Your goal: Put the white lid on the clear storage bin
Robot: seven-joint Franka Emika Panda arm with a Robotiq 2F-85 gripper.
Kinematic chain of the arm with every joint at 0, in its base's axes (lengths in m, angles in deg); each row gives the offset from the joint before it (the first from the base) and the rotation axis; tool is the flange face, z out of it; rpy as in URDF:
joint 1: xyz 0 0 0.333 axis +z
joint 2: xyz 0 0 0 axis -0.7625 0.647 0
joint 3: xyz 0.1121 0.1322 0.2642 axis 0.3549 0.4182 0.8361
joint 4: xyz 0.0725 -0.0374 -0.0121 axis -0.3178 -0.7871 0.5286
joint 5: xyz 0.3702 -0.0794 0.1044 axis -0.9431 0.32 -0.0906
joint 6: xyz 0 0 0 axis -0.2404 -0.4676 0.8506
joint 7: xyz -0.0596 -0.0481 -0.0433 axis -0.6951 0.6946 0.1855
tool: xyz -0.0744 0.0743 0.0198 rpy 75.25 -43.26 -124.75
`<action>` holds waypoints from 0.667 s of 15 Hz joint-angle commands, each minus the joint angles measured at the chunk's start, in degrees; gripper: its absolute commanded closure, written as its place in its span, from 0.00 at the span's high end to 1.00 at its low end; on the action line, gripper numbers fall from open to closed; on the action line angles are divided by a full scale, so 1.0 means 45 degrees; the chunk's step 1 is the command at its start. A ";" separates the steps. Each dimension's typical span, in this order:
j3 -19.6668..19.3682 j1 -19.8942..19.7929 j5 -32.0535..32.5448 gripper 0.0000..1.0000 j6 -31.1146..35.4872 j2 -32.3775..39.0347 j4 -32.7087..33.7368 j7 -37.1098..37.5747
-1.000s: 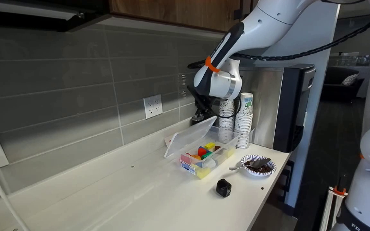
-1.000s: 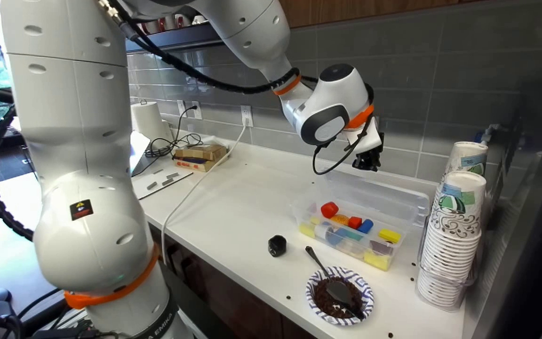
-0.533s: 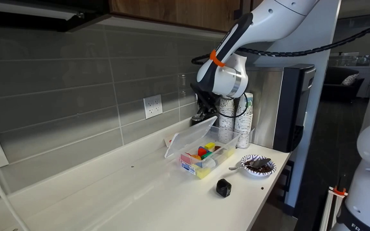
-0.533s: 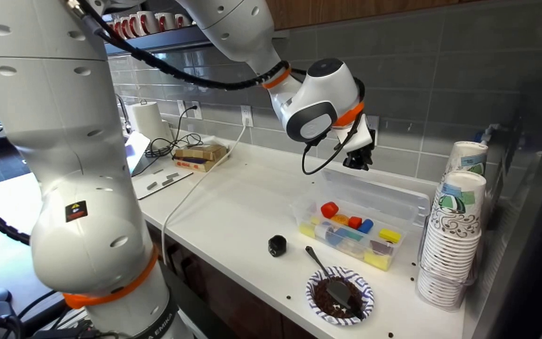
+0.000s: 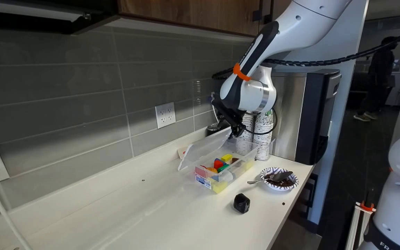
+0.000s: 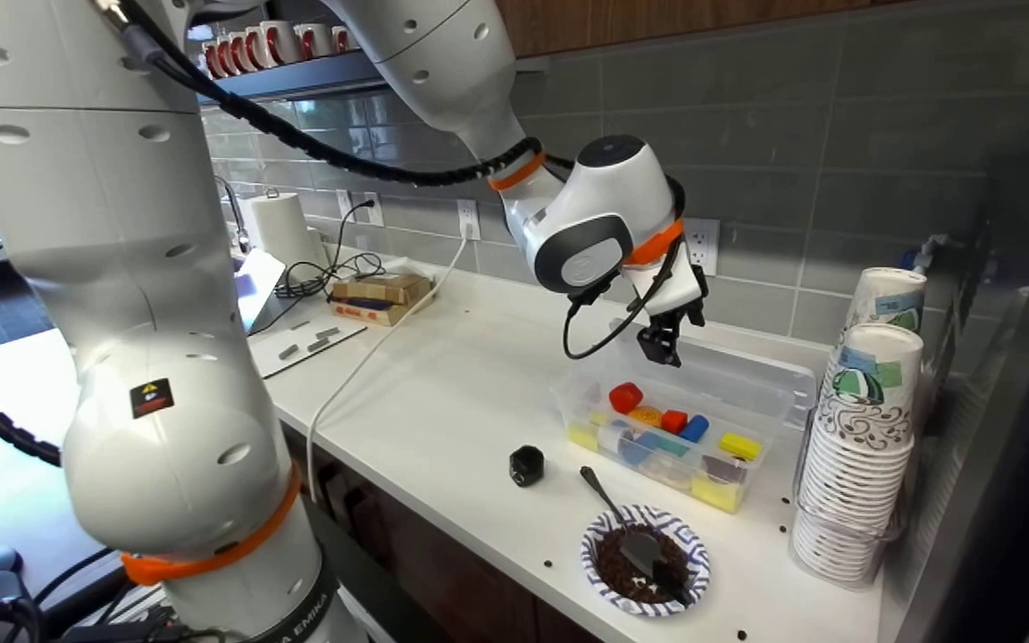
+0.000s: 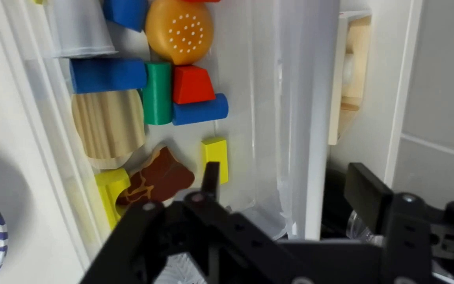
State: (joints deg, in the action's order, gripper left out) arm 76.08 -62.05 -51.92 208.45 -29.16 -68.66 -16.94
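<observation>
The white lid (image 5: 203, 147) is a thin, see-through whitish panel with a pale rim. It stands tilted along the wall side of the clear storage bin (image 6: 671, 475), which sits on the counter with colourful toy pieces inside. In the wrist view, the lid's edge (image 7: 317, 157) runs upright through the gap of my gripper (image 7: 288, 183). The gripper is open: one finger (image 7: 211, 179) lies over the bin side, the other (image 7: 369, 193) over the wall side. From above, whether either finger touches the lid cannot be told. In an exterior view the gripper (image 6: 671, 335) hangs just above the lid.
Stacks of paper cups (image 6: 863, 446) stand beyond the bin's end. A patterned bowl (image 6: 599, 580) with dark bits and a spoon, plus a black lump (image 6: 527, 466), lie on the front side. Behind the lid is a small open box (image 7: 351, 79), near the tiled wall (image 5: 82, 121).
My gripper has come down to the lid and its fingers have spread apart. The lid and bin have stayed put. A person now shows in the far background.
</observation>
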 commanded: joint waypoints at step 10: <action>-0.0959 0.1604 -0.0129 1.00 0.1084 0.1846 0.0929 -0.0007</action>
State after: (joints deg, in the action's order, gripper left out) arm 73.13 -56.49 -51.75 211.78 -23.98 -67.48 -16.99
